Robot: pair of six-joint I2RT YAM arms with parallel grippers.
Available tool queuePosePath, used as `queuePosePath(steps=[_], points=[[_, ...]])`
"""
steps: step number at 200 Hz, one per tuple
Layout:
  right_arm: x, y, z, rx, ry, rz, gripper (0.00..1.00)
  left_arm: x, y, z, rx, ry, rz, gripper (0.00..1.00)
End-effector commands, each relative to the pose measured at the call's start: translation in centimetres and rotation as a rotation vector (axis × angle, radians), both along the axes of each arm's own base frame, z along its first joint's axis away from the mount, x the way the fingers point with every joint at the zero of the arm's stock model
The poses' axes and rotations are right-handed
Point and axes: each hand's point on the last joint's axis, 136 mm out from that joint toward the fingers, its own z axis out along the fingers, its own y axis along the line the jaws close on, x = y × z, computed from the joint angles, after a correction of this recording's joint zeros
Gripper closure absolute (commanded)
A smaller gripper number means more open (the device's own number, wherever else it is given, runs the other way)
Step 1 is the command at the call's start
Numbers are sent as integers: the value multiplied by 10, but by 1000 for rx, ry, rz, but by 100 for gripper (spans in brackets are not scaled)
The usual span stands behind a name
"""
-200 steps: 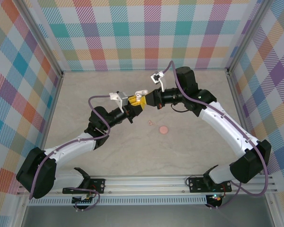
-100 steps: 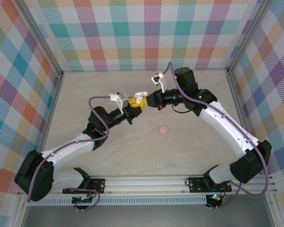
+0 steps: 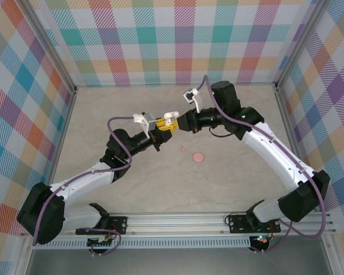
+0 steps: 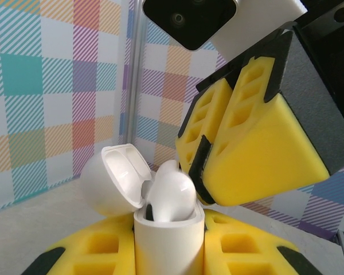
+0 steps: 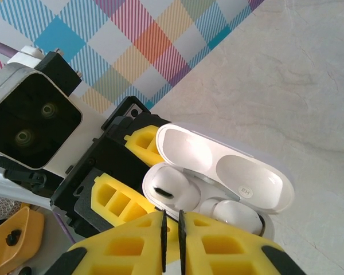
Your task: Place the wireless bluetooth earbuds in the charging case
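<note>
Right gripper (image 5: 172,229): fingers nearly together, thin slit between; whether they pinch anything we cannot tell; tips sit just beside the near bud (image 5: 171,192), which stands proud of its socket, tilted. Other bud (image 5: 235,211) looks seated. Left gripper (image 3: 161,126) is clamped on the case (image 4: 169,246), lid (image 5: 218,163) swung open. Our call: let go fully, then press the near bud straight down along its socket; light force; left holds firm so the case doesn't twist.

Beige marbled table (image 3: 132,195) bears 1 salmon-pink round disc (image 3: 198,156) and, near it, 1 tiny pinkish bit (image 3: 182,149).
</note>
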Motion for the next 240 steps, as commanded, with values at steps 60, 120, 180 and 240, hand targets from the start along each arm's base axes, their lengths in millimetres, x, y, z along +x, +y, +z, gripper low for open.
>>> queuePosePath(steps=[60,120,180,240], points=[[-2,-5,19,2,-70,-1,73,-10,-6,11,2,-35,-44,100],[15,-48,37,-43,-183,-223,70,-17,-10,7,48,-22,-92,100],[41,-69,3,-50,-56,-223,88,-41,-20,28,11,-77,-242,100],[41,-44,-17,17,35,-53,92,-54,-30,39,-6,-97,-341,100]])
